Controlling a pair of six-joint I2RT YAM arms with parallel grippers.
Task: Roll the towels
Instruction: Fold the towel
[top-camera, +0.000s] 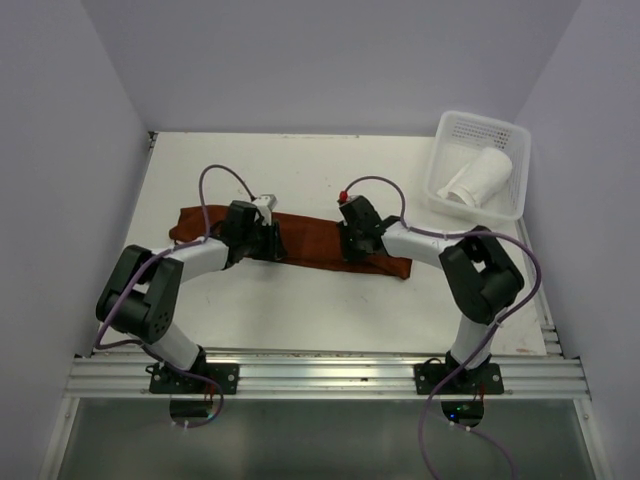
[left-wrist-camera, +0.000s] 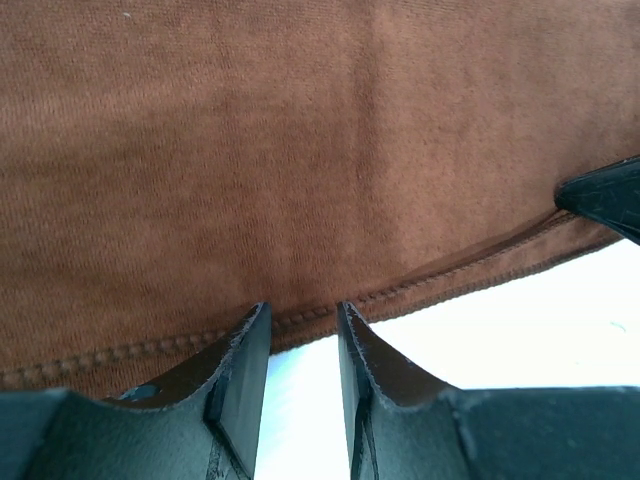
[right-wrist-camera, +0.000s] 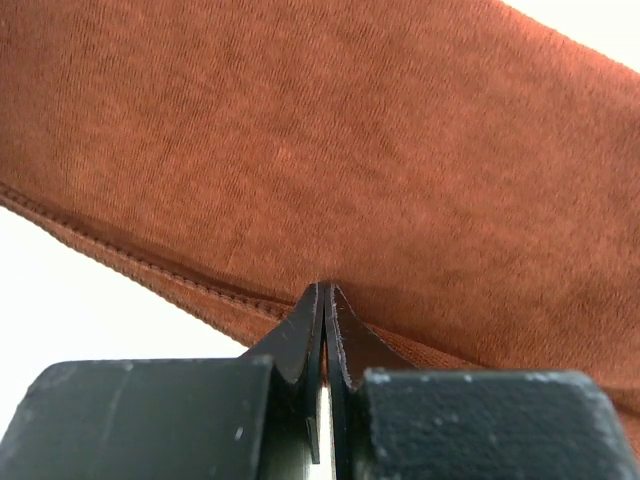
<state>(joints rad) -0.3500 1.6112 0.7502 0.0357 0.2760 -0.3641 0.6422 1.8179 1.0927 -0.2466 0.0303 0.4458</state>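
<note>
White tabletop (top-camera: 300, 310) enclosed by pale walls (top-camera: 330, 60); brown towel (top-camera: 310, 238) laid from 9 to 3 o'clock. Left pincer (left-wrist-camera: 300, 310) held apart at hem, right pincer (right-wrist-camera: 325, 290) pressed together.

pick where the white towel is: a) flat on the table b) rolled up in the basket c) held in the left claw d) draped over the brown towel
b, the white towel lies rolled inside the basket, apart from the brown towel.
</note>
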